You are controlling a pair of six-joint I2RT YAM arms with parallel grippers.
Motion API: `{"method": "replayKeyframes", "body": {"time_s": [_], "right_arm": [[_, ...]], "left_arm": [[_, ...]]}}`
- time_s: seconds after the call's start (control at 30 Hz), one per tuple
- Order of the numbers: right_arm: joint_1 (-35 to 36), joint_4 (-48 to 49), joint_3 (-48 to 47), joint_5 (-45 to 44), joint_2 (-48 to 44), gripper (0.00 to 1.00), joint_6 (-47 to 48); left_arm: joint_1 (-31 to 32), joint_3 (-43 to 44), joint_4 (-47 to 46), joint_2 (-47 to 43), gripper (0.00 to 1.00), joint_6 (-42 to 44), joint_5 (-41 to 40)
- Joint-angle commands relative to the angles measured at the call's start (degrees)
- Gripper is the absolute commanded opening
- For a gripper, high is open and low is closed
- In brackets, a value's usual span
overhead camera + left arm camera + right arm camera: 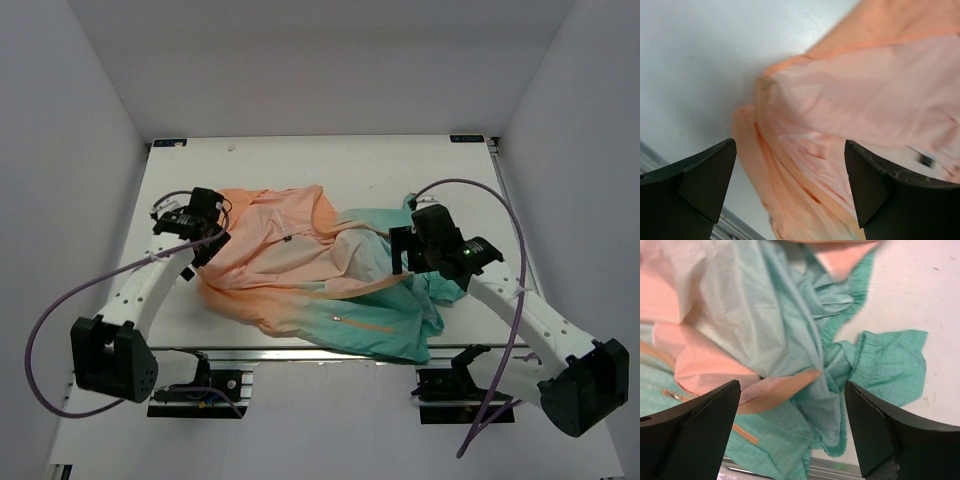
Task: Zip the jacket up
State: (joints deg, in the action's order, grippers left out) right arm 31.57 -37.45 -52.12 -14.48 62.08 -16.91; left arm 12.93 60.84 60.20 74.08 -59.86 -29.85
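1. left arm [150, 280]: its jaws stand wide apart with nothing between them, poised over the orange edge at the left of the jacket [300, 265].
2. the jacket lies rumpled in the middle of the white surface [300, 160], orange-peach on the left, teal on the right and along the near side.
3. right arm [520, 300]: its jaws are likewise spread wide and empty, above the bunched teal cloth.

Crumpled jacket [300, 265] on table [300, 165], left arm [150, 280] and right arm [525, 305] flanking
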Motion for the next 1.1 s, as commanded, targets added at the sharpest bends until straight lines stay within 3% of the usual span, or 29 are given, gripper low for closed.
{"method": "replayKeyframes", "body": {"time_s": [0.0, 0.07, 0.1, 0.2, 0.37, 0.53, 0.73, 0.87, 1.07], "right_arm": [[2.9, 3.0, -1.7, 5.4, 2.9, 0.89, 10.2], [3.8, 2.6, -2.1, 3.2, 5.8, 0.89, 10.4], [3.9, 0.6, -3.2, -1.8, 6.9, 0.89, 8.5], [3.9, -2.6, -4.5, -6.2, 9.6, 0.89, 5.7], [3.9, -8.0, -6.6, -8.5, 5.6, 0.89, 6.2], [3.9, -10.7, -6.2, -8.6, -0.4, 0.89, 9.0], [3.9, -8.3, -3.0, 8.7, -3.6, 0.89, 18.4], [4.0, -6.5, -1.7, 5.9, -0.2, 0.89, 19.8], [5.3, -1.6, -2.5, -1.0, 9.1, 0.88, 20.8]], "left_arm": [[-0.1, -1.3, -9.7, -4.0, 0.98, 7.9, 8.8], [0.0, -2.6, -13.3, -4.0, 0.98, 9.1, 14.4], [0.5, -3.2, -14.1, -3.6, 0.98, 9.8, 15.7], [3.0, -5.1, -16.3, -1.4, 0.98, 9.8, 17.9], [8.6, -7.6, -22.3, 3.3, 0.98, 9.6, 18.1], [8.7, -9.9, -26.3, 9.3, 0.98, 9.1, 21.3], [8.6, -10.7, -24.9, 11.9, 0.98, 7.0, 16.5], [7.7, -11.0, -23.9, 12.7, 0.98, 5.1, 9.9], [1.4, -10.9, -28.0, 18.0, 0.98, 5.8, 8.1]]}}
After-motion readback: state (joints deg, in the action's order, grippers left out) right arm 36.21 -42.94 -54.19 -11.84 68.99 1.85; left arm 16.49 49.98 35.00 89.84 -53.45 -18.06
